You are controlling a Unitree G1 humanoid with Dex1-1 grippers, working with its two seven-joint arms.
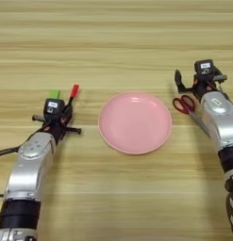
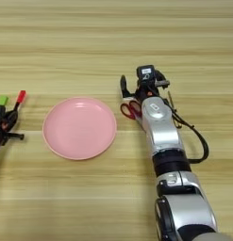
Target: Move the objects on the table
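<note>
Left eye view: left gripper (image 1: 61, 107) perhaps covers red marker (image 1: 74, 91).

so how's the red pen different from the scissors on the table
The red pen is held left of the pink plate, by the left end effector; the scissors lie right of it, by the right end effector. The pen is one slim straight stick; the scissors have two looped red handles and a grey blade running under the right arm. Both show red; only the scissors rest on the table.
</note>
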